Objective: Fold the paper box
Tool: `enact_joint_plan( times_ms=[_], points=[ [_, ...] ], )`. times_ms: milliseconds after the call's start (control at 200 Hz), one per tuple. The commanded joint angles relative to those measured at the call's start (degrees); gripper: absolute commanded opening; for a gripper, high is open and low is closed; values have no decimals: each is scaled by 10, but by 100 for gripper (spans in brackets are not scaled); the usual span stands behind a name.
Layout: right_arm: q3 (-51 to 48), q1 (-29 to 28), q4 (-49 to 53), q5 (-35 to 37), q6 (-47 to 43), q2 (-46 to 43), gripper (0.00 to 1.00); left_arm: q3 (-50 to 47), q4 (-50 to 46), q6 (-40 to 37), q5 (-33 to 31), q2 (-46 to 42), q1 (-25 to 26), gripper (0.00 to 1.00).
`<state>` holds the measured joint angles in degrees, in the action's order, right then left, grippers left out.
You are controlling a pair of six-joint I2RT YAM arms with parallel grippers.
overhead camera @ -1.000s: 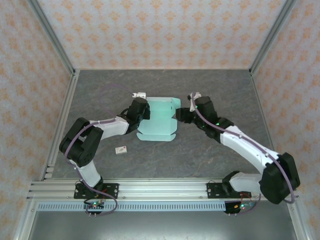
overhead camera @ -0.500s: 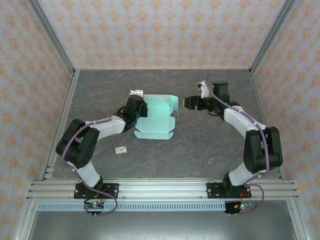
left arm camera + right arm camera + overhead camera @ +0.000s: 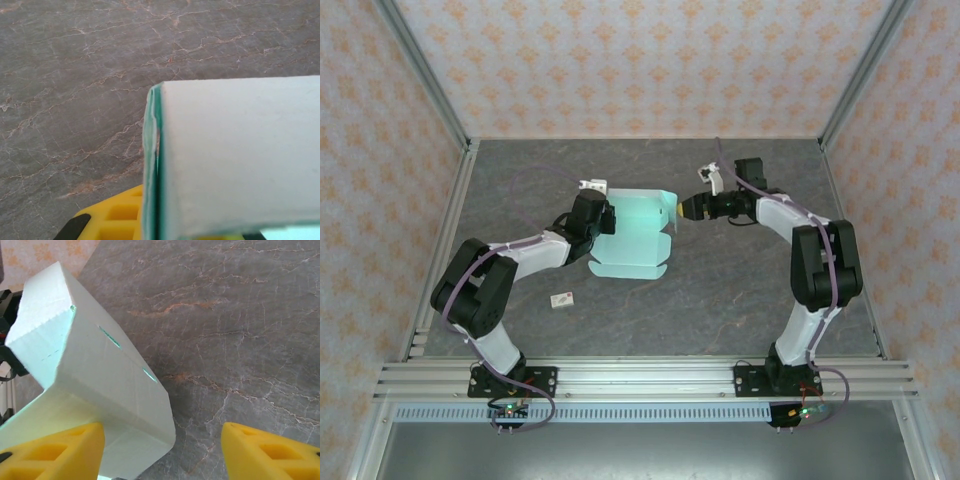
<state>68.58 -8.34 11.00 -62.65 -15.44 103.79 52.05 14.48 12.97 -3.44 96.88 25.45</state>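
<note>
The paper box [image 3: 632, 243] is a pale mint die-cut sheet lying on the grey table, its right flap [image 3: 667, 208] standing up. My left gripper [image 3: 604, 221] is shut on the sheet's left edge. In the left wrist view the pinched flap [image 3: 235, 160] rises in front of one yellow finger [image 3: 112, 215]. My right gripper [image 3: 682, 208] is open just right of the raised flap. In the right wrist view a folded corner of the box [image 3: 95, 380] reaches between the fingers [image 3: 55, 452], close to the left one and apart from the right one.
A tiny white tag [image 3: 560, 298] lies on the table in front of the left forearm. Metal frame posts [image 3: 440, 215] and patterned walls enclose the table on three sides. Bare marble-patterned surface [image 3: 740, 290] stretches right of and in front of the box.
The right gripper came off the box's right flap, the arm swung toward the back right, and the gripper then edged back toward the flap. The left gripper kept its hold.
</note>
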Motion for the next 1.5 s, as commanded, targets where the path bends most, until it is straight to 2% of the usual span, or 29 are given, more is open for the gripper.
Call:
enact_joint_plan(
  times_ms=[0,155,255,290,590,761,1031,1496],
  points=[
    [34,30,58,-53,-61,-5,67,1,-1,-11,-5,-24,-3,0],
    [63,37,142,-53,-124,8,77,3,-1,-10,-6,-23,-3,0],
    [78,36,178,-96,-184,28,92,5,-3,-11,-6,-22,-3,0],
    [77,35,177,-106,-198,27,95,5,-5,-11,-6,-23,-3,0],
    [65,1,131,-52,-231,8,96,7,-8,-10,-9,-24,-3,0],
    [71,-19,99,-50,-228,19,97,8,-12,-11,-10,-25,-3,0],
    [82,-48,103,-47,-242,26,96,11,-15,-9,-9,-22,-3,0],
    [5,-67,39,-14,-206,-37,92,14,-19,-1,-13,-20,-3,0]
  ],
)
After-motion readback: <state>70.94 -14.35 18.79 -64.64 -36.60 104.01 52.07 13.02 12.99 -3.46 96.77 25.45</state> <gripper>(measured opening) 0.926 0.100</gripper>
